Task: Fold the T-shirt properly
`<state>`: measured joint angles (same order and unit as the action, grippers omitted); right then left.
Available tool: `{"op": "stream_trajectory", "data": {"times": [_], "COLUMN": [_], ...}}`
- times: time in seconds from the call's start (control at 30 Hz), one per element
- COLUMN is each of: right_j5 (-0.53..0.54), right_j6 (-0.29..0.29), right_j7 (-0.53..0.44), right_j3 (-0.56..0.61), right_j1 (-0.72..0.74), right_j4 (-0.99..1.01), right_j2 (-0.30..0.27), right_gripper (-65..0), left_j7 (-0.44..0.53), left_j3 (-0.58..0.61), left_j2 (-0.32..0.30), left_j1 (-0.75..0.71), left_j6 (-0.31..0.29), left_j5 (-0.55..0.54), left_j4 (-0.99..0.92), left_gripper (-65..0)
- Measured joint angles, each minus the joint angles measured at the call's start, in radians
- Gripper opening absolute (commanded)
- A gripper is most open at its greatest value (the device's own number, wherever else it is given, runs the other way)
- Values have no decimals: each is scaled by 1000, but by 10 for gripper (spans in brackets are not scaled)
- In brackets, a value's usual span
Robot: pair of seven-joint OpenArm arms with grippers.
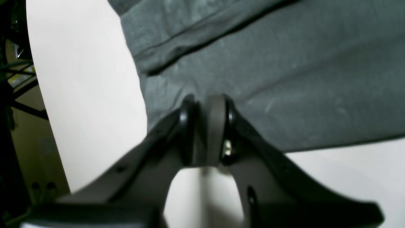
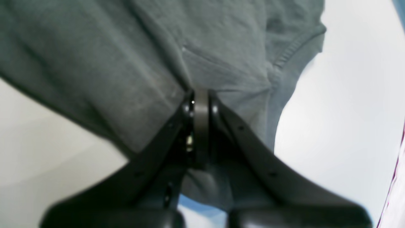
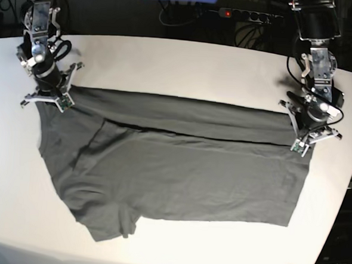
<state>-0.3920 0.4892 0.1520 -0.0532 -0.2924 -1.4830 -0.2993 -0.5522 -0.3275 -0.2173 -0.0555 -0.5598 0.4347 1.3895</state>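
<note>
Folding shirt (image 3: 179,174) lengthwise | left hand (image 1: 205,104) pinching cloth at hem end, right hand (image 2: 201,98) pinching cloth near sleeve | shirt lies flat on table (image 3: 168,60) below and between both hands, far edge doubled over | advice: carry both hands level and together, keeping fold taut, straight.

Dark charcoal-grey T-shirt (image 3: 179,174), wrinkled, spread sideways on white table, far long edge folded over
</note>
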Motion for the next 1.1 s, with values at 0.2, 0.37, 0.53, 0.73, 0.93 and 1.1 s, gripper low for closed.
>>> {"op": "stream_trajectory", "data": {"times": [0.2,0.37,0.53,0.73,0.93,1.1], "right_j5": [-5,3,9,17,18,16], "right_j6": [-1,-3,-12,-31,-32,-26], "right_j7": [3,-19,-39,-58,-101,-113], "right_j3": [-6,-26,-40,-43,-93,-121], "right_j1": [-58,-87,-117,-157,-211,-252], "right_j4": [-39,-44,-49,-55,-73,-97], "right_j2": [0,0,0,0,34,61], "right_gripper": [-646,-646,-646,-646,-646,-646], "left_j7": [-3,-41,-76,-67,-35,-30], "left_j3": [-4,-4,-4,-4,-35,-41], "left_j2": [19,30,40,40,40,40], "left_j1": [-79,-148,-219,-239,-269,-281], "left_j6": [8,13,5,2,6,6], "left_j5": [14,12,18,18,-3,-6], "left_j4": [76,145,222,230,236,238], "left_gripper": [-567,-567,-567,-567,-567,-567]}}
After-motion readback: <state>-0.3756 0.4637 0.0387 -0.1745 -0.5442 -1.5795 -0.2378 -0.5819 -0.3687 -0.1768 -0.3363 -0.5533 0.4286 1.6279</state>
